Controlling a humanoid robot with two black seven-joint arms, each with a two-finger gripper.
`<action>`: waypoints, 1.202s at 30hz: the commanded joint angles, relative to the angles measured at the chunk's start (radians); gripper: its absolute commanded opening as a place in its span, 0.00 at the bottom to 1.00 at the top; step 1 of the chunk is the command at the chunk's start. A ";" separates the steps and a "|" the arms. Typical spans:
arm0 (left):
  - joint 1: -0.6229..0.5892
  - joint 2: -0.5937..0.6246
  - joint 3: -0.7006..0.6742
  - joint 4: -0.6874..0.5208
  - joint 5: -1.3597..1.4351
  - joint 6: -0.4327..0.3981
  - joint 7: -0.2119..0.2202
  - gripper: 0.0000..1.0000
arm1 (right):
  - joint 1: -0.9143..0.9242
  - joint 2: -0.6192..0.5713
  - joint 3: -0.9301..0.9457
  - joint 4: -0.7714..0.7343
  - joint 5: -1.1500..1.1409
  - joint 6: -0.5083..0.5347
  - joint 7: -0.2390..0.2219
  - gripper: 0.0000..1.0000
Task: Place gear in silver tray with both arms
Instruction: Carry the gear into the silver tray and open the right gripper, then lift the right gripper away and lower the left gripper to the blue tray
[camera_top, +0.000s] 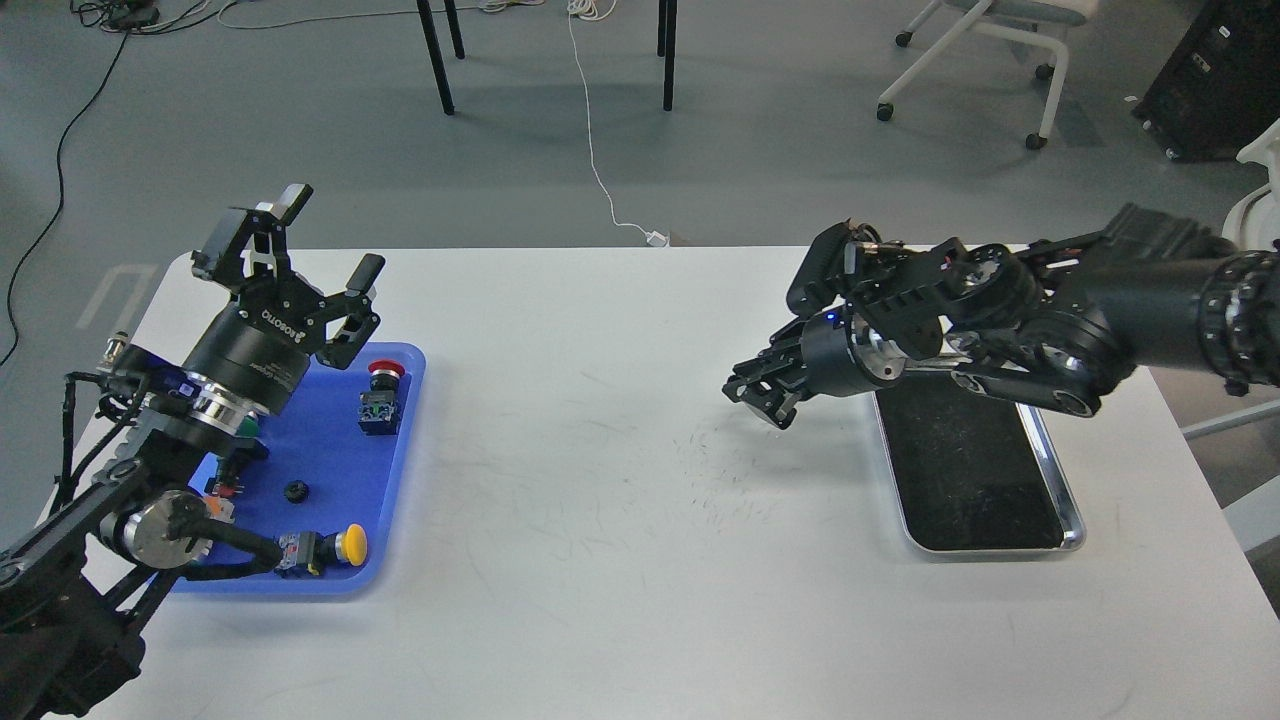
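Observation:
A small black gear (295, 491) lies on the blue plastic tray (405, 440) at the left of the white table. My left gripper (330, 235) is open and empty, raised above the far end of the blue tray, well above the gear. The silver tray (1078, 515) sits at the right with a dark bare floor; my right arm covers its far end. My right gripper (760, 397) hangs low over the table just left of the silver tray, pointing left. It is dark and its fingers are nearly closed.
The blue tray also holds a red push button (383, 393), a yellow push button (330, 548) and a green part (243, 428) half hidden by my left arm. The white table (620, 500) lies between the trays. Chairs and cables are on the floor behind.

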 joint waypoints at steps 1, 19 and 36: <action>0.000 -0.004 0.003 -0.003 0.001 0.000 0.000 0.98 | -0.011 -0.145 -0.026 0.039 -0.046 0.000 0.000 0.14; 0.000 -0.016 0.003 -0.019 0.008 0.000 0.000 0.98 | -0.255 -0.229 0.018 -0.170 -0.069 -0.001 0.000 0.17; 0.003 -0.008 0.003 -0.020 0.006 0.000 0.000 0.98 | -0.302 -0.149 0.064 -0.228 -0.055 -0.003 0.000 0.71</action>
